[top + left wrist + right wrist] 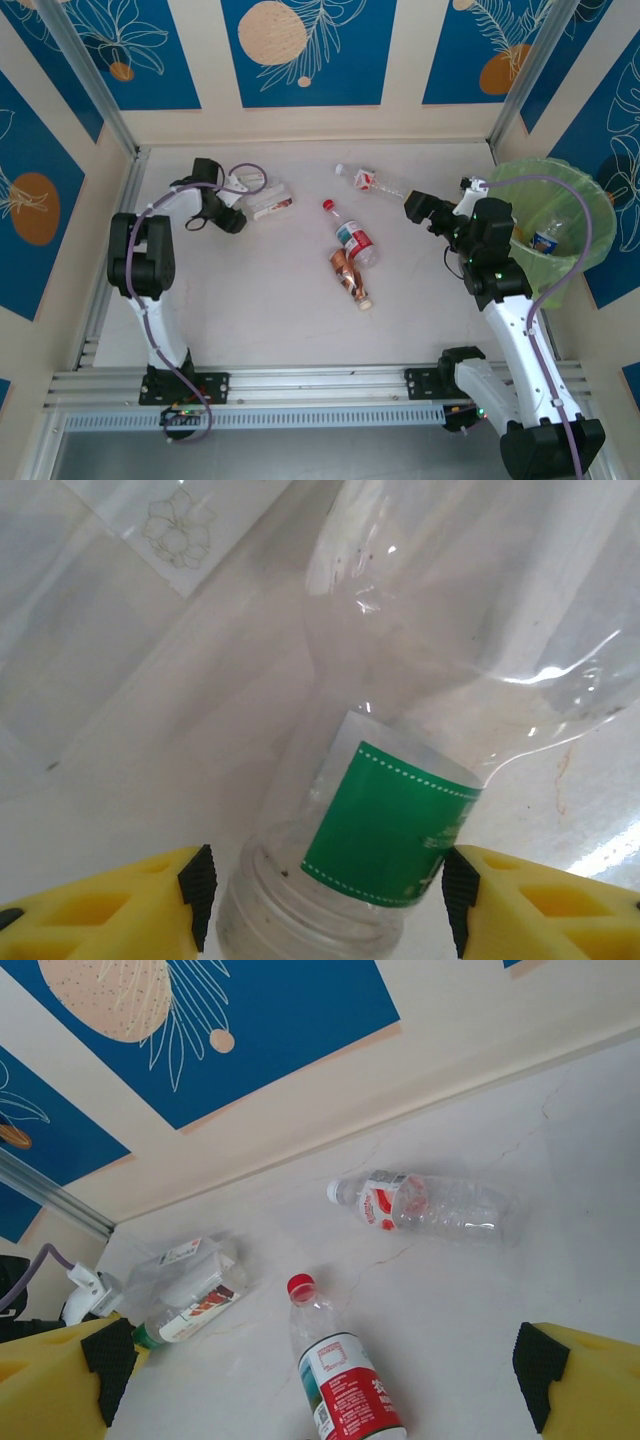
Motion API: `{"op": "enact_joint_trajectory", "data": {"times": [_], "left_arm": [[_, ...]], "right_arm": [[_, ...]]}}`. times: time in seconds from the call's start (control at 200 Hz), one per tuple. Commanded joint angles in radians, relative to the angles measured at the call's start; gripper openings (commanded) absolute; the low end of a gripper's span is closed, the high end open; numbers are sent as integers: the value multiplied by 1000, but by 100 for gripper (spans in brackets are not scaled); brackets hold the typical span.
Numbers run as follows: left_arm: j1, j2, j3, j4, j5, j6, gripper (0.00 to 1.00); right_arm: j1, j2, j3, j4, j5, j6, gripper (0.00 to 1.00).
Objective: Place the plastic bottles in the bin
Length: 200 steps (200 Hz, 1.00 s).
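Five plastic bottles (352, 238) on the table (270, 300) — one (545, 238) in the bin (520, 172)

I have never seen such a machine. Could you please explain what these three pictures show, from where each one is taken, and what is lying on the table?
These are two robot arms bolted to the near edge of a table. One picture looks down from above; the other two come from small cameras on each wrist, so the yellow fingers with black pads belong to the robot.

From above, the left gripper is at a clear bottle with a green label; its fingers stand on either side of it, but a firm grip cannot be confirmed. The right gripper is open and empty.

On the table lie a red-capped bottle, a crushed brown bottle and a white-capped bottle. The bin, with a green bag, already holds one bottle.
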Motion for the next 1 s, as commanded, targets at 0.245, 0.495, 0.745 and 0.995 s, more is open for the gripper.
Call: {"op": "enact_joint_trajectory", "data": {"times": [0.245, 0.495, 0.745, 0.995], "left_arm": [[-41, 62, 54, -31, -22, 16, 54], [-60, 61, 43, -37, -61, 12, 44], [-97, 15, -9, -28, -93, 6, 34], [-146, -9, -31, -11, -123, -36, 20]], "right_arm": [[8, -16, 37, -36, 47, -33, 99], [9, -29, 31, -47, 69, -43, 100], [11, -23, 43, -111, 48, -45, 99], [14, -28, 45, -148, 41, -43, 100]]}}
